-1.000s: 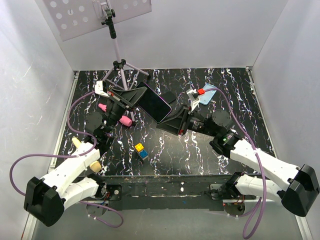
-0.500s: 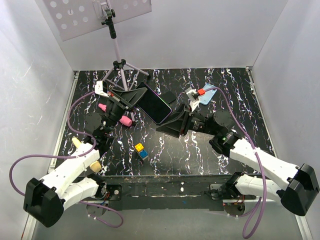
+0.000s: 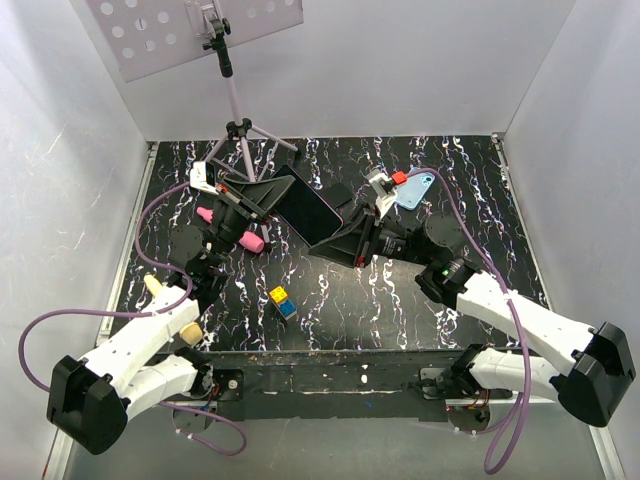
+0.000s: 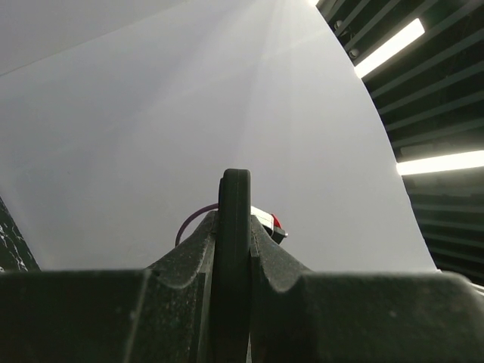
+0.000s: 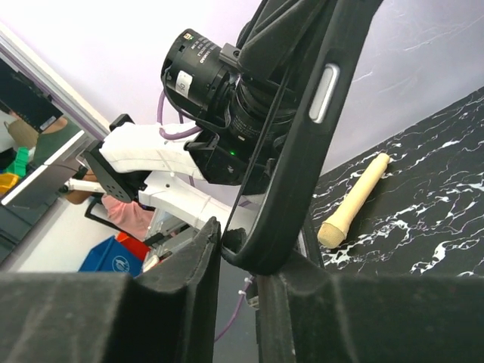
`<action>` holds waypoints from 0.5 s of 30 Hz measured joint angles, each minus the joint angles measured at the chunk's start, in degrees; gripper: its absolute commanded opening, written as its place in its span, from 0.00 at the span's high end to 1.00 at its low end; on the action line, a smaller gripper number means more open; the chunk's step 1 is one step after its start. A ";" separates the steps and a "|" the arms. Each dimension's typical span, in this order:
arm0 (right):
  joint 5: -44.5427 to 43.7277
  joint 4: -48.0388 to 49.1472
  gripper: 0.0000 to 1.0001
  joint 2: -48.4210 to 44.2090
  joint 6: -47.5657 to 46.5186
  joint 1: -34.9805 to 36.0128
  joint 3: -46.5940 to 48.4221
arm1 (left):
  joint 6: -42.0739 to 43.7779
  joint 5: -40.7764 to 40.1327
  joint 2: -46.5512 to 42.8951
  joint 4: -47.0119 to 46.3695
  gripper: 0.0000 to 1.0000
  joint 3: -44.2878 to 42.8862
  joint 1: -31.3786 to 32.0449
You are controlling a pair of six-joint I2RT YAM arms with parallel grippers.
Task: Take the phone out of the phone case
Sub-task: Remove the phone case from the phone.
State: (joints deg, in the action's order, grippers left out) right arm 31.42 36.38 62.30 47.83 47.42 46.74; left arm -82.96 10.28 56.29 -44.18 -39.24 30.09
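Observation:
The black phone [image 3: 310, 212] is held in the air over the middle of the table, screen up and slanted. My left gripper [image 3: 272, 196] is shut on its far-left end; in the left wrist view the phone [image 4: 234, 249] stands edge-on between the pads. My right gripper [image 3: 345, 236] is closed around its near-right corner; in the right wrist view the phone's edge [image 5: 302, 151] with its side button sits between the fingers. The light blue phone lies on the table at the back right, behind my right wrist.
A tripod [image 3: 240, 130] stands at the back left. Two pink pieces [image 3: 252, 242] lie under the left arm. Yellow and blue blocks [image 3: 281, 301] sit near the front. A wooden peg [image 3: 155, 287] lies at the left, also in the right wrist view [image 5: 354, 200].
My right gripper has shifted slightly left and back with the phone's corner in it. The light blue phone shows more from behind the right wrist. The left gripper has held still.

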 measured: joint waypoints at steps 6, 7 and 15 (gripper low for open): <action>1.53 -0.28 0.99 -0.26 -3.34 0.42 0.00 | -3.02 0.94 -1.18 2.64 1.00 -0.20 -0.13; 1.60 -0.52 0.99 -0.50 -4.96 0.74 0.00 | -4.07 1.27 -1.60 3.89 1.00 -0.39 -0.13; 4.94 -5.51 0.99 -1.40 -21.99 2.86 3.48 | -14.19 4.55 -3.04 9.51 1.00 -1.05 -0.31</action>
State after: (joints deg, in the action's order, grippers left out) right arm 36.36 30.87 60.90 25.85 50.28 50.22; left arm -97.14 14.83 53.25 -34.68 -40.29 29.78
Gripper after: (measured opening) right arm 0.179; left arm 0.167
